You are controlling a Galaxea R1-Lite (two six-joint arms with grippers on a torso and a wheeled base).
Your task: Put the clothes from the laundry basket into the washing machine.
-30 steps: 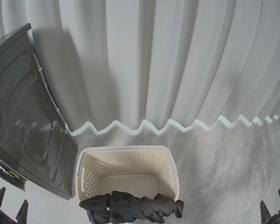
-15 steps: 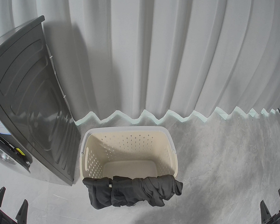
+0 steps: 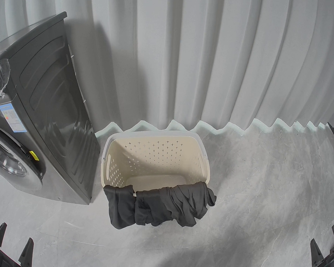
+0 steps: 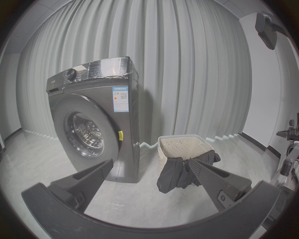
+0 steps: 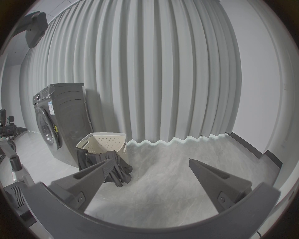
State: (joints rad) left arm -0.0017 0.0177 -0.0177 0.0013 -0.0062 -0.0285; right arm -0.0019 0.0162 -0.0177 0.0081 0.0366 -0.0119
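Observation:
A cream laundry basket point(image 3: 152, 133) stands on the floor ahead of me, with dark grey clothes point(image 3: 160, 209) draped over its near rim; the inside looks bare. The grey washing machine point(image 3: 47, 108) stands just left of the basket, and its round door point(image 4: 84, 135) looks closed. My left gripper point(image 3: 15, 233) hangs low at the near left, open and holding nothing. My right gripper point(image 3: 324, 236) is at the near right, also open. From the left wrist, the gripper point(image 4: 150, 161) faces the machine and the clothes point(image 4: 174, 174). From the right wrist, the gripper point(image 5: 151, 161) faces the basket point(image 5: 102, 141).
A white pleated curtain point(image 3: 199, 60) runs along the wall behind the basket and machine. Grey marble floor point(image 3: 275, 173) spreads open to the right and in front. A dark baseboard point(image 5: 249, 146) lines the right wall.
The whole head view has shifted: basket and washing machine now show farther off, and the machine's front has come into sight, so the camera moved. Both grippers keep their places in the picture.

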